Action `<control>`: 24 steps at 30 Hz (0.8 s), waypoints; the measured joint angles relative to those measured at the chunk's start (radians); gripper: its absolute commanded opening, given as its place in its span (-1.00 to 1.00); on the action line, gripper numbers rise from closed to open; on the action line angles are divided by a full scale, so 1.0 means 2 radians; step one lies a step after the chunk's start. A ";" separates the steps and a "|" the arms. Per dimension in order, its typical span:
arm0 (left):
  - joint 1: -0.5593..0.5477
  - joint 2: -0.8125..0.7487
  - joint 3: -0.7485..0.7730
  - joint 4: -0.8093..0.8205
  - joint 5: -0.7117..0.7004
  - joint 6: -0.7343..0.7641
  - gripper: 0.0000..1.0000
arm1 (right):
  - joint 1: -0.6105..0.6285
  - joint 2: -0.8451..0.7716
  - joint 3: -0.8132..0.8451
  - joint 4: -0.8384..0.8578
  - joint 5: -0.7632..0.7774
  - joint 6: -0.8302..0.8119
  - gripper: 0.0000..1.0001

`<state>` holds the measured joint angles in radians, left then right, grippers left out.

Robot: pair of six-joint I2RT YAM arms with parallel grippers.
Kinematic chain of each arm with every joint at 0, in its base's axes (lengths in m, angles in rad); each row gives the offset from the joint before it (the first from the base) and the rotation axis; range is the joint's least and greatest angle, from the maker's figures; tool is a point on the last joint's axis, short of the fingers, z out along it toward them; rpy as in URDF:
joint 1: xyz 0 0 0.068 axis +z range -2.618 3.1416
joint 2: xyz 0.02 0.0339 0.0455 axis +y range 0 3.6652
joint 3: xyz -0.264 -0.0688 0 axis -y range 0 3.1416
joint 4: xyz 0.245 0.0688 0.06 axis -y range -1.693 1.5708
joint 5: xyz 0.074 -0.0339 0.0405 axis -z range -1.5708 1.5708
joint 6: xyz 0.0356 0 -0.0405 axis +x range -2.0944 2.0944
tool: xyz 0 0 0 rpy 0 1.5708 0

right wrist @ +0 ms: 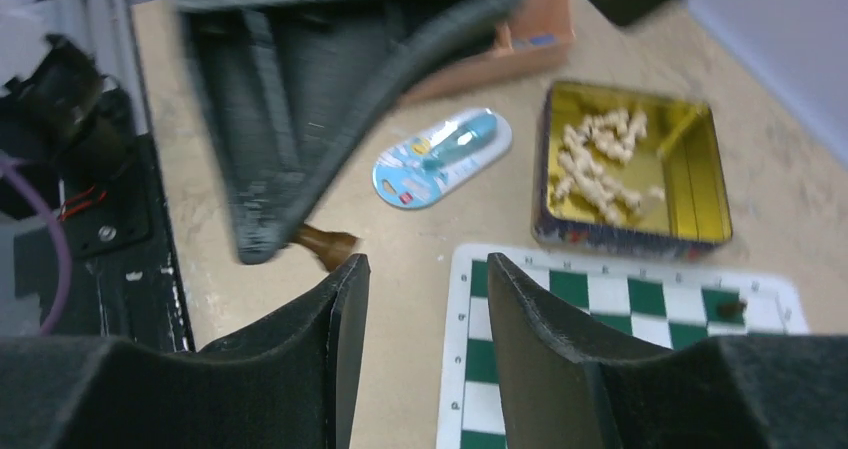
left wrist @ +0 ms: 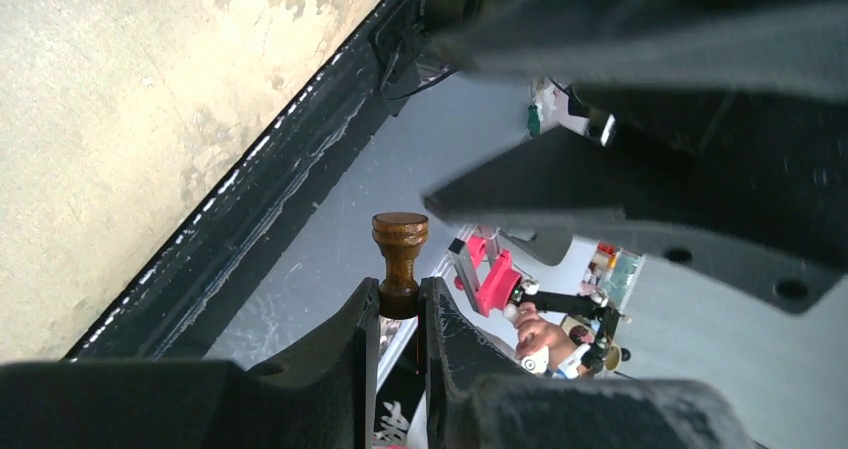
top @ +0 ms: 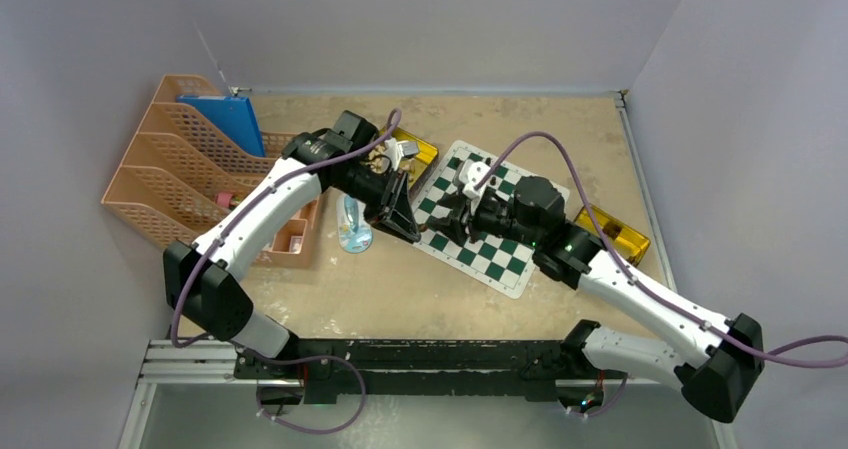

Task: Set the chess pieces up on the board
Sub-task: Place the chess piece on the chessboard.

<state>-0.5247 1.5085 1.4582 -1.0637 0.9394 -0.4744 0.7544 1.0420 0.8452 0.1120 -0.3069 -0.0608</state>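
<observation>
While pinched in left hand, brown chess piece juts lengthwise, wide end foremost; right hand spread over board.

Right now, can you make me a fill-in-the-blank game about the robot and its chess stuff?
1. The left fingers pinch a dark ____ chess piece.
2. The right fingers are ____ and hold nothing.
3. The chess board has white and dark ____ squares.
4. The pale beige pieces lie in the ____ tin.

Missing words: brown, open, green, gold.
</observation>
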 measured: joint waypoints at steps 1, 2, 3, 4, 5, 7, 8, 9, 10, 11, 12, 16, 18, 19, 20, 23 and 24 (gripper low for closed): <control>0.001 0.004 0.000 -0.002 0.001 0.000 -0.99 | 0.008 -0.008 -0.001 0.003 -0.011 -0.020 0.02; 0.001 0.007 0.000 -0.003 0.003 -0.001 -0.99 | 0.014 -0.013 -0.002 0.005 -0.020 -0.039 0.03; 0.001 0.009 0.000 -0.004 0.005 -0.002 -0.99 | 0.020 -0.018 -0.002 0.006 -0.028 -0.060 0.05; 0.001 0.011 0.000 -0.004 0.008 -0.002 -0.99 | 0.027 -0.021 -0.002 0.008 -0.034 -0.080 0.05; 0.001 0.012 0.000 -0.004 0.011 -0.002 -0.99 | 0.033 -0.023 -0.002 0.008 -0.039 -0.096 0.05; 0.001 0.015 0.001 -0.004 0.015 -0.003 -0.99 | 0.044 -0.023 -0.002 0.006 -0.043 -0.131 0.06; 0.001 0.015 0.002 -0.007 0.014 -0.002 -0.99 | 0.050 -0.022 -0.002 0.002 -0.043 -0.151 0.06; 0.001 0.016 0.002 -0.011 0.015 -0.003 -0.99 | 0.052 -0.020 -0.002 -0.002 -0.043 -0.166 0.06; 0.001 0.016 0.002 -0.012 0.015 -0.003 -0.99 | 0.054 -0.017 0.000 -0.007 -0.043 -0.178 0.05; 0.001 0.016 0.002 -0.011 0.017 -0.004 -0.99 | 0.055 -0.011 0.002 -0.014 -0.043 -0.192 0.03; 0.002 0.016 0.003 -0.011 0.018 -0.005 -0.99 | 0.056 -0.004 0.005 -0.020 -0.042 -0.204 0.01; 0.001 0.016 0.006 -0.011 0.027 -0.006 -0.98 | 0.071 0.014 0.008 -0.039 -0.040 -0.236 -0.09; 0.002 0.017 0.007 -0.011 0.030 -0.006 -0.95 | 0.076 0.019 0.010 -0.043 -0.039 -0.249 -0.25; 0.001 0.018 0.007 -0.011 0.031 -0.006 -0.92 | 0.078 0.020 0.010 -0.043 -0.038 -0.254 -0.38; 0.001 0.019 0.007 -0.013 0.032 -0.006 -0.89 | 0.079 0.020 0.010 -0.042 -0.035 -0.258 -0.44; 0.001 0.023 0.010 -0.016 0.034 -0.006 -0.79 | 0.080 0.018 0.010 -0.039 -0.023 -0.265 -0.67; 0.001 0.025 0.012 -0.018 0.035 -0.006 -0.75 | 0.080 0.017 0.010 -0.039 -0.021 -0.265 -0.73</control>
<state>-0.5220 1.5581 1.4822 -1.1000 1.0084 -0.4870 0.9146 1.0763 0.8646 0.0349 -0.3492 -0.5907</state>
